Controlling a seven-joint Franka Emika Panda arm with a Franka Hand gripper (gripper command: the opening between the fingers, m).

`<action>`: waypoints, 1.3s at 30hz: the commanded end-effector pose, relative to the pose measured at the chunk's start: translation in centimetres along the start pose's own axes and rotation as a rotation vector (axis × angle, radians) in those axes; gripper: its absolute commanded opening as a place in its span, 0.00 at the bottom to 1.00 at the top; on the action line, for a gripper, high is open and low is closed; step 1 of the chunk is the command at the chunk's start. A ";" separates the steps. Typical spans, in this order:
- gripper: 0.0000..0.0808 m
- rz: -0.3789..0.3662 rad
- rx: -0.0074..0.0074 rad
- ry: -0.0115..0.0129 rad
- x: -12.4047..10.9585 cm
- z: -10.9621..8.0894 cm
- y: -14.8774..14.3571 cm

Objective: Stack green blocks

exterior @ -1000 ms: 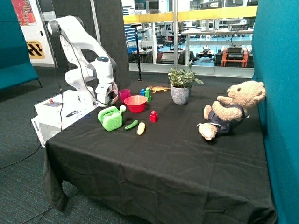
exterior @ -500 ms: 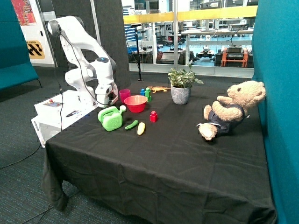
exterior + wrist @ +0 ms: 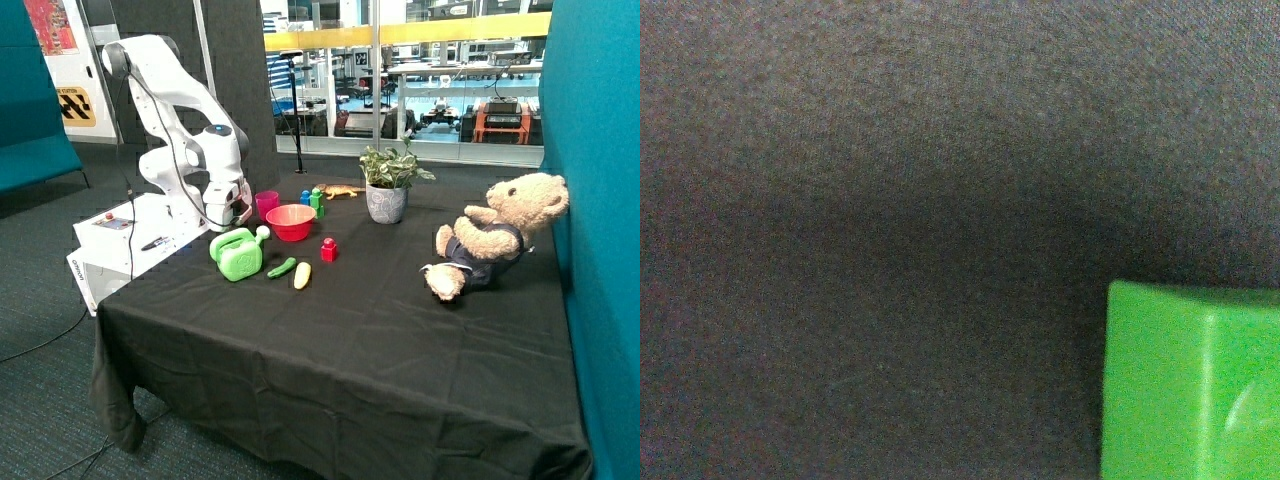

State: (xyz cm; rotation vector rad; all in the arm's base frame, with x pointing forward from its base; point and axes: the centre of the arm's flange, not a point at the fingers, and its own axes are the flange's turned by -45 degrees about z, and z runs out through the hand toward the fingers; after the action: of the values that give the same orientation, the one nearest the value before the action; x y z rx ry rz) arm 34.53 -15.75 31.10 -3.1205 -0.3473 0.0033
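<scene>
Wrist view shows a green block (image 3: 1190,385) on black cloth (image 3: 890,200); finger state unclear.

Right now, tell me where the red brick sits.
In the outside view, the red brick stands on the black tablecloth, just in front of the red bowl and beside the yellow toy.

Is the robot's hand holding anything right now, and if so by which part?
It cannot be told. The hand sits low by the watering can, its tips hidden; the wrist view shows only cloth and a green corner.
</scene>
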 end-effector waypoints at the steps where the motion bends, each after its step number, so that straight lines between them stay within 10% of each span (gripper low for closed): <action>1: 0.70 0.001 -0.0020 0.0019 -0.1 0.2 0.0; 15: 0.02 -0.004 -0.0020 0.0019 0.5 0.5 -0.2; 39: 0.00 -0.018 -0.0020 0.0019 0.7 0.7 -0.9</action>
State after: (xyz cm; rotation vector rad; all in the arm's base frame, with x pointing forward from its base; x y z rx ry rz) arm 35.00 -15.16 30.44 -3.1206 -0.3652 -0.0060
